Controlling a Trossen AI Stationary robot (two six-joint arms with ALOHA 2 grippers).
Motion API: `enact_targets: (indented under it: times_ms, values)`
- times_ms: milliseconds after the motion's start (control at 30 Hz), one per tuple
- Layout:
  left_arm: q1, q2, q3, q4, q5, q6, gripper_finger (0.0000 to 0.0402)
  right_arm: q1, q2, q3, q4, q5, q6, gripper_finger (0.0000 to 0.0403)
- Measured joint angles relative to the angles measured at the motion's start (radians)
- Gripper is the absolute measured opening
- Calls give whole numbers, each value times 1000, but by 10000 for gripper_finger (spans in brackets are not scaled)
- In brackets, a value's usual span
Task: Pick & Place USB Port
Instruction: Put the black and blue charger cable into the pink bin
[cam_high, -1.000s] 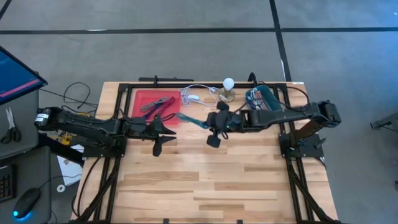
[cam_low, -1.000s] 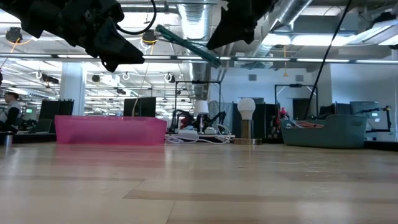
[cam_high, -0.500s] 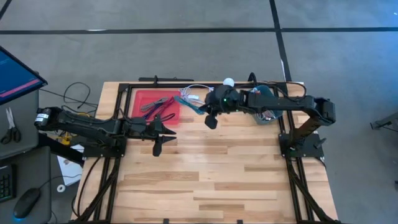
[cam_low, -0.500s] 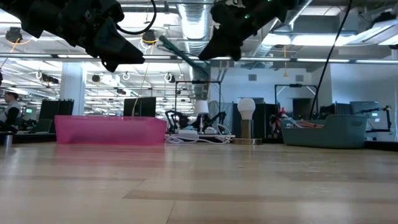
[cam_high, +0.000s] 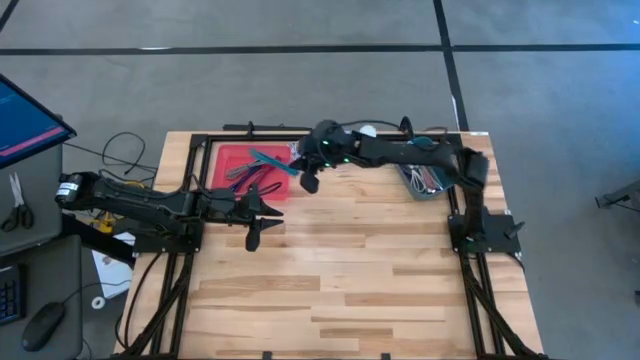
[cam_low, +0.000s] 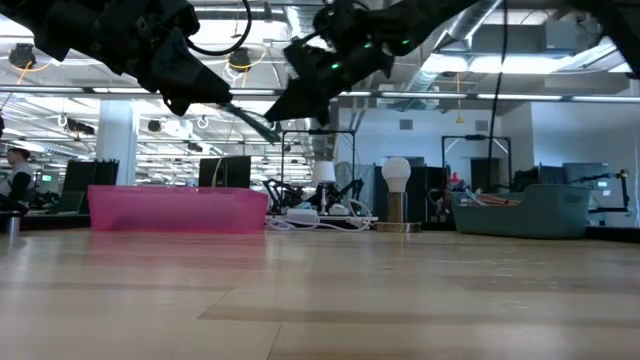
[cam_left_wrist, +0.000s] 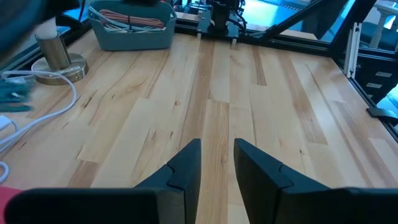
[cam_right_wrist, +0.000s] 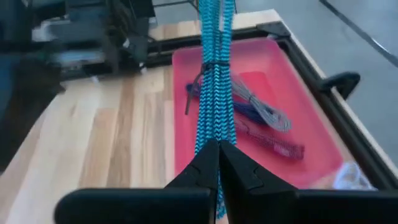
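Note:
My right gripper (cam_high: 300, 168) reaches from the table's right over the red tray (cam_high: 228, 155) at the far left. It is shut on a teal braided cable bundle (cam_right_wrist: 214, 56), which a dark tie binds. The bundle (cam_high: 268, 160) hangs above the tray, where grey, purple and red cables (cam_right_wrist: 267, 121) lie on the floor of the tray. My left gripper (cam_left_wrist: 217, 162) waits near the tray's near edge (cam_high: 265, 215), pointing level, open, with nothing between its fingers. My right gripper pinches the bundle's near end (cam_right_wrist: 215, 144) between its two shut fingers. The fingers slant down from the table's right, and the bundle runs on straight ahead of them. It is lifted clear, above the red tray.
A bulb on a round stand (cam_high: 368, 131) and white leads (cam_high: 318, 150) sit at the far edge. A teal bin of cables (cam_high: 425, 178) stands at the far right. Black frame rails (cam_high: 470, 290) run down both sides. Bare wood (cam_high: 350, 270) fills the near half.
My right gripper has swung toward the table's left and far edge, tipping a little downward, and has stayed shut. The teal bundle has gone with it from the table's middle to above the red tray, clear of everything.

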Motion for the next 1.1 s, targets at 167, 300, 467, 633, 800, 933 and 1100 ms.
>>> enact_targets:
  times_ms: [167, 300, 467, 633, 800, 933, 1100]
  values:
    - [0, 0, 0, 0, 0, 0, 95, -35, 141, 196, -61, -66, -1, 0]
    - [0, 0, 0, 0, 0, 0, 95, -60, 253, 331, -125, -103, 3, 0]
    - [0, 0, 0, 0, 0, 0, 95, -82, 367, 459, -155, -160, 46, 0]
    - [0, 0, 0, 0, 0, 0, 95, -85, 448, 508, -169, -179, 59, 0]
    - [0, 0, 0, 0, 0, 0, 95, -89, 479, 514, -166, -184, 73, 0]
    - [0, 0, 0, 0, 0, 0, 95, -89, 482, 513, -163, -185, 74, 0]
    - [0, 0, 0, 0, 0, 0, 95, -90, 474, 514, -147, -182, 90, 3]
